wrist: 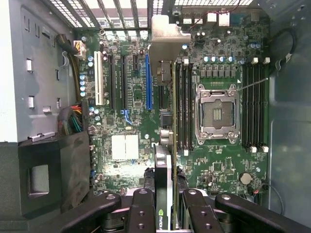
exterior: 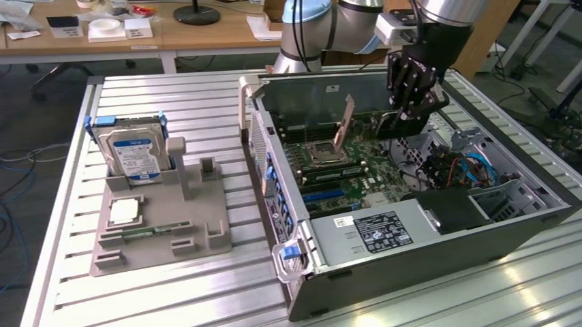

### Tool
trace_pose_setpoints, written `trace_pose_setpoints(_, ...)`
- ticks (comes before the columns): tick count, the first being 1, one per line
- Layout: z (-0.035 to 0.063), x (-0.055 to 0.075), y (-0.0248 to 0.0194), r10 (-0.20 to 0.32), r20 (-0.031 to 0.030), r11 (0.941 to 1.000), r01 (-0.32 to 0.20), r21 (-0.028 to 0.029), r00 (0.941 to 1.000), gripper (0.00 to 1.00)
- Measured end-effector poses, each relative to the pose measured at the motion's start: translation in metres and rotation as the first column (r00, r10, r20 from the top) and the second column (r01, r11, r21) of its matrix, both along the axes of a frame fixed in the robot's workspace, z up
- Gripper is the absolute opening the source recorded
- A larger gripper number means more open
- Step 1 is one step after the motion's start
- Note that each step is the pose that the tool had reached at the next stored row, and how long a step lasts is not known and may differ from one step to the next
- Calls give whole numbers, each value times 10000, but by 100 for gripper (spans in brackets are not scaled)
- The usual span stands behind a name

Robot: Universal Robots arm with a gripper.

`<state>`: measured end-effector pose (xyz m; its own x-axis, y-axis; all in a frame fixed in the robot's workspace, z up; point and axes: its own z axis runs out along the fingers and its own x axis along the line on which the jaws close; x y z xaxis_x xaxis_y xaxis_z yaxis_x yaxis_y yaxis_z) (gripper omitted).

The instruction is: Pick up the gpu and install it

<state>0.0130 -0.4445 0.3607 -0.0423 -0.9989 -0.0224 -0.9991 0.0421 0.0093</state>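
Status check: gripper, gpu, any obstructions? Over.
Gripper shut on gpu. Card held edge-on inside open case, over motherboard. No obstruction seen beneath.

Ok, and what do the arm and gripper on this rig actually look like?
The arm is built from thick silver-grey tubes, with a pale blue joint cap. A white block sits at the wrist. The gripper is black, and its fingers are linked bars set with round pins. I can read no markings on it.
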Motion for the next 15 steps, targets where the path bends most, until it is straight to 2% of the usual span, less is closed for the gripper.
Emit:
trace_pose_setpoints(9,-2,0,0,0,1,10000,0,2,10000,27)
trace_pose_setpoints(15,-61,0,0,0,1,10000,0,3,10000,27)
